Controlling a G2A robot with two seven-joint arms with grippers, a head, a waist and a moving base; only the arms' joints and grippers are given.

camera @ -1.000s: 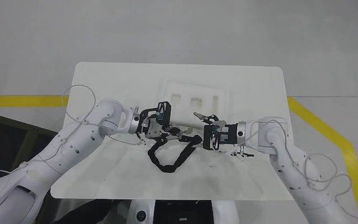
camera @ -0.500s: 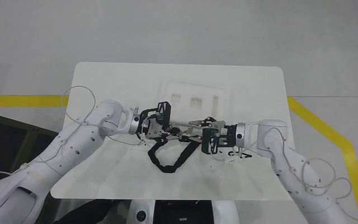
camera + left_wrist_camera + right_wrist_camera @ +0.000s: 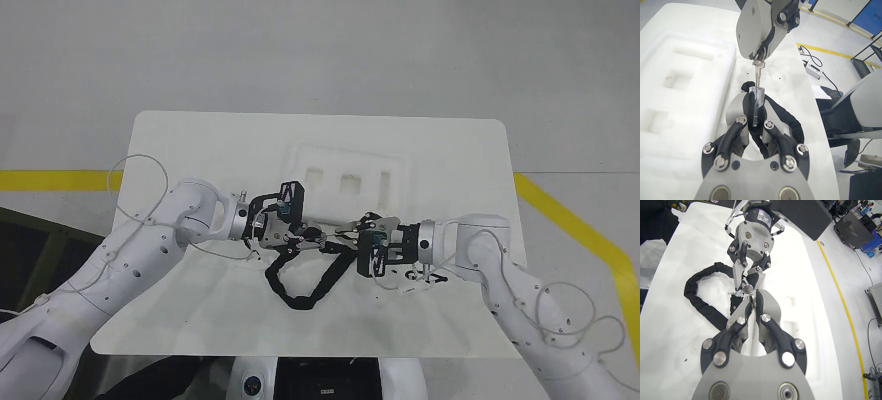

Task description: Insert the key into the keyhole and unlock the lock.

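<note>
Key is clenched in our right gripper, its tip at the keyhole of the lock, which our left gripper grasps over the table middle. We cannot read the small wrist label. Foam tray lies just beside; the table's edges are far off.

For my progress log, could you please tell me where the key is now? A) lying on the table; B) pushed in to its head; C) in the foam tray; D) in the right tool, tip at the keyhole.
D: the right tool pinches the key by its head, its tip meeting the lock cylinder held by the left tool.
</note>
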